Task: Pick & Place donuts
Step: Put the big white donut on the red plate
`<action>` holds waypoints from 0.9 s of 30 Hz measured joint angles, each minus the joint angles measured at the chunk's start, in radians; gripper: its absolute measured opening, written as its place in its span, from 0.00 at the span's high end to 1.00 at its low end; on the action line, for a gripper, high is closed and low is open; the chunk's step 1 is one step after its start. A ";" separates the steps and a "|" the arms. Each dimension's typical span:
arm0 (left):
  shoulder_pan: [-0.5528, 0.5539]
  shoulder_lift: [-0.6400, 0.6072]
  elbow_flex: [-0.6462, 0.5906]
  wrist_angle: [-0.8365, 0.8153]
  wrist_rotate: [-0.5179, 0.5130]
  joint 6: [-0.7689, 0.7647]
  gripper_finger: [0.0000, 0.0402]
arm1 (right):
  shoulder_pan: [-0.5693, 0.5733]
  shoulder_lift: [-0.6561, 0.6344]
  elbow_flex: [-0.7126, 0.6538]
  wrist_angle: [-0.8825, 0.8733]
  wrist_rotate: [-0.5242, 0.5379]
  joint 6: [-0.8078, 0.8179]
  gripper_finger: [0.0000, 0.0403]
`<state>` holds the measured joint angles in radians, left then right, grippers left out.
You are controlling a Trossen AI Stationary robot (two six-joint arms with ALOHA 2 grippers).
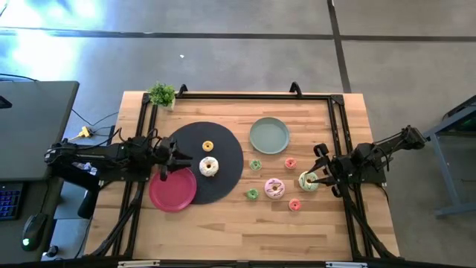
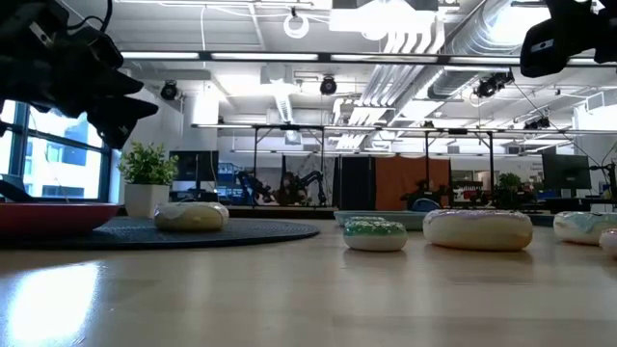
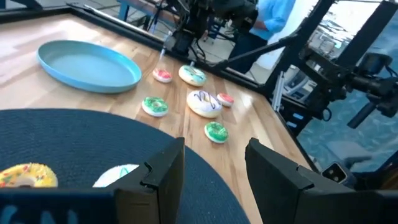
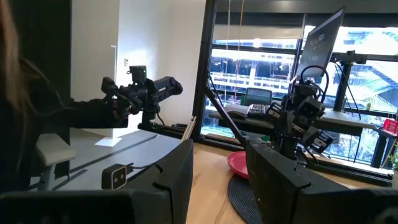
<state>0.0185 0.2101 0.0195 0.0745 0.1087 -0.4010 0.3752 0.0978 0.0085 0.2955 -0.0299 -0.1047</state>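
The white-iced donut (image 1: 209,167) and a tiny orange donut (image 1: 207,146) lie on the black round mat (image 1: 223,186). The pink-iced donut (image 1: 274,188), the pale-green donut (image 1: 308,181), two tiny green donuts (image 1: 255,164) and two tiny red ones (image 1: 290,163) lie flat on the bare wood. My left gripper (image 1: 169,158) hangs open over the mat's left edge, left of the white donut (image 3: 115,176). My right gripper (image 1: 321,170) is open and raised (image 2: 569,39), just right of the pale-green donut (image 3: 192,75); its wrist view looks level across the table and shows no donut.
A red plate (image 1: 173,190) overlaps the mat's near-left edge, below the left gripper. A sage-green plate (image 1: 268,135) lies toward the far side. A small potted plant (image 1: 162,94) stands at the far-left corner. A black frame (image 1: 245,97) runs along the far and side edges.
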 joint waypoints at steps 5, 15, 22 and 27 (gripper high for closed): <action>0.000 0.051 0.000 0.065 -0.055 0.000 0.59 | 0.000 0.000 0.000 0.000 0.000 0.000 0.66; 0.000 0.226 0.000 0.145 -0.170 -0.094 0.59 | 0.000 0.000 0.000 0.000 0.000 0.000 0.66; 0.000 0.365 0.034 0.155 -0.206 -0.082 0.59 | 0.000 0.000 0.000 0.000 0.000 0.000 0.66; 0.000 0.469 0.107 0.154 -0.209 -0.051 0.59 | 0.000 0.000 0.000 0.000 0.000 0.000 0.66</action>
<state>0.0185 0.6787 0.1268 0.2290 -0.1001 -0.4522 0.3748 0.0978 0.0084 0.2951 -0.0302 -0.1051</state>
